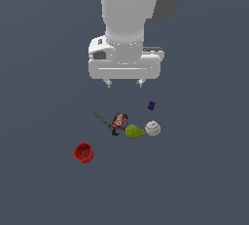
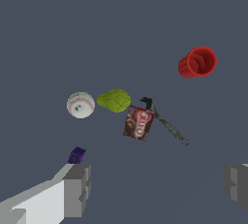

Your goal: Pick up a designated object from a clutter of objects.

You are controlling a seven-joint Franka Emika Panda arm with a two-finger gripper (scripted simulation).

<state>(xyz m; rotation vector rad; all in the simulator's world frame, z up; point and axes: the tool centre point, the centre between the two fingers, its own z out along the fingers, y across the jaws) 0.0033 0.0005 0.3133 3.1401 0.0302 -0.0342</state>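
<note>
The gripper (image 1: 124, 82) is hanging in the upper middle of the exterior view, its two short fingers (image 1: 108, 82) spread wide apart and grasping nothing. In the wrist view the gripper (image 2: 157, 186) is showing one grey finger pad (image 2: 77, 190) on one side and the other pad at the far edge, with bare floor between them. It is sitting well above the clutter, touching none of it.

Just below the gripper in the exterior view, the tiny purple piece (image 1: 151, 105) is lying on its own, right of centre. Further down, the white baseball (image 1: 152, 128) is resting on the dark grey floor (image 1: 204, 180), a little right of the frame's middle, with faint red stitching showing in the wrist view (image 2: 80, 104). The yellow-green lump (image 1: 134, 132) is sitting just beside the ball, on the exterior view's left of it, so close I cannot tell whether they are touching. Next comes the dark red-brown packet (image 1: 119, 120), and the thin dark tool (image 1: 103, 121) is running out from under or beside it toward the upper left. The red cup (image 1: 84, 152) is lying well apart from the rest, in the lower left, tipped so its open mouth is showing.
</note>
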